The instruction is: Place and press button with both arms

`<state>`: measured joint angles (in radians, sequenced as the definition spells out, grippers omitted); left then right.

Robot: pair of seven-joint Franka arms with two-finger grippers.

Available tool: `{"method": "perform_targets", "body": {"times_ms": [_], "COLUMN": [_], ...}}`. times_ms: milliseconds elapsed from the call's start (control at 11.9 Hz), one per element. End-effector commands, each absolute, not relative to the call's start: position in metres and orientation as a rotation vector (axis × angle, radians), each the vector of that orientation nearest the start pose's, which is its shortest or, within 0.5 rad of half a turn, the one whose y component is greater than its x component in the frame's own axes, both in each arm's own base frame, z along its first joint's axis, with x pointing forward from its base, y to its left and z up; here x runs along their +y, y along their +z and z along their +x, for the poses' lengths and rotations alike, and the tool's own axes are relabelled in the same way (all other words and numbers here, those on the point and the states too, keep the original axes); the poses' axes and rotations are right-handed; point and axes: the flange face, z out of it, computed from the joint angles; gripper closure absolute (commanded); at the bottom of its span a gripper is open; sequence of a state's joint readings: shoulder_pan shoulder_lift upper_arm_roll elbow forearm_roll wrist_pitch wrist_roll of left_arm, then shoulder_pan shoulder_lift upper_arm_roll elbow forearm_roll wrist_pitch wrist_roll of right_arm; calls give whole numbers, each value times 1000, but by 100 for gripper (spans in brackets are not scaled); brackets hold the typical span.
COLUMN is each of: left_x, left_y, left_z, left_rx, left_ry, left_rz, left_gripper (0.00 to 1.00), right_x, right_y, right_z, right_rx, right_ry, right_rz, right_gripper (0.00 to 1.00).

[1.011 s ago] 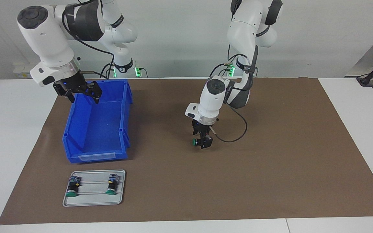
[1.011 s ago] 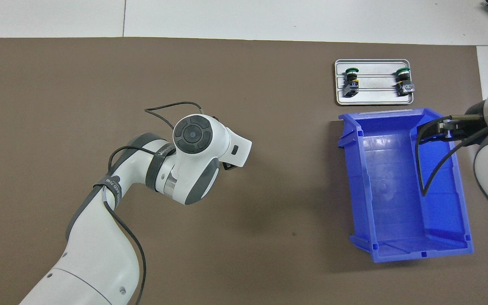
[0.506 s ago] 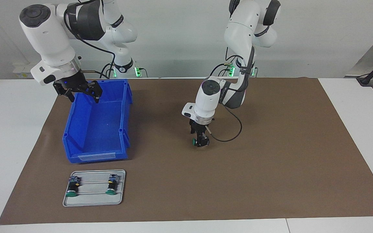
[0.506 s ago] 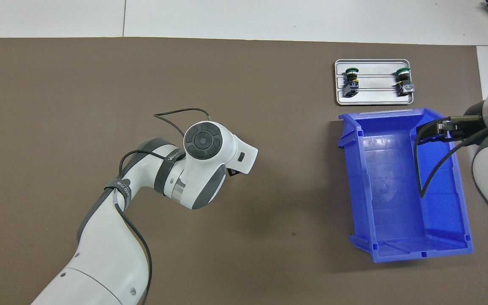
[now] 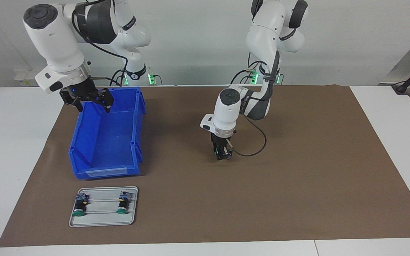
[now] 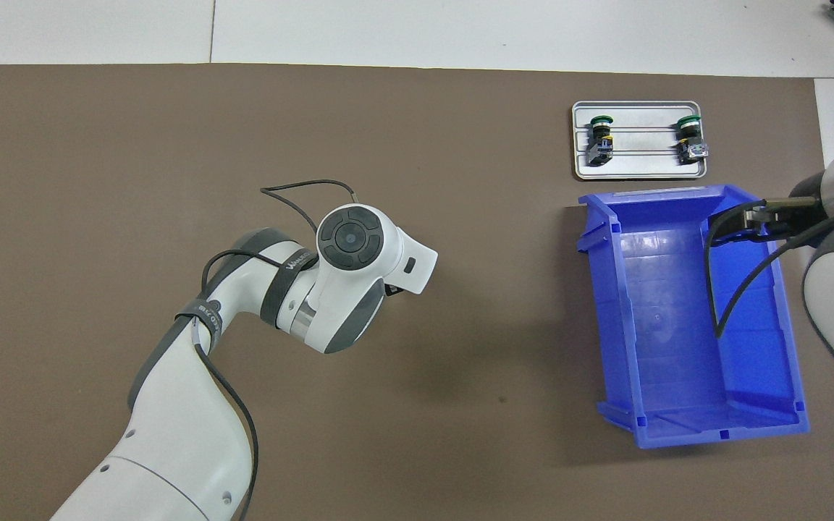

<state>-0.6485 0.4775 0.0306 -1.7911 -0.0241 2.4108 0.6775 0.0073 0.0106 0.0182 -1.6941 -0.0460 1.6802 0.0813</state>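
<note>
A white tabletop (image 5: 386, 117) is covered over most of its width by a brown mat (image 5: 315, 177). A plain pale wall (image 5: 198, 39) is seen past it, evenly lit.

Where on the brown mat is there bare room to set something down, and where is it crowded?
Bare: the mat from the left hand out to the left arm's end. Crowded: the right arm's end, where the blue bin and the tray sit close together, the right hand over the bin.

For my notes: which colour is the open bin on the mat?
Blue; the bin shows best in the overhead view.
</note>
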Motion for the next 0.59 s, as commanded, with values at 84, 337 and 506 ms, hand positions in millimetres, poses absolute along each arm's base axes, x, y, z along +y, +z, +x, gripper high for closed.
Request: {"method": "perform_targets", "body": {"times_ms": [84, 337, 506], "left_x": [-379, -337, -309], "left_y": [340, 370, 384], "left_z": [554, 558, 551], "left_rx": [1701, 1629, 1609], "left_ry": [-262, -291, -306], "left_rz": [-2616, -2684, -2756], "left_gripper": [100, 100, 100], "right_x": [17, 17, 17], "right_y": [571, 571, 571], "right_z": [557, 558, 557], "right_rx": [37, 37, 37], "right_ry": [25, 18, 23], "right_rz": [-3187, -3186, -3187], "right_gripper": [1, 0, 0]}}
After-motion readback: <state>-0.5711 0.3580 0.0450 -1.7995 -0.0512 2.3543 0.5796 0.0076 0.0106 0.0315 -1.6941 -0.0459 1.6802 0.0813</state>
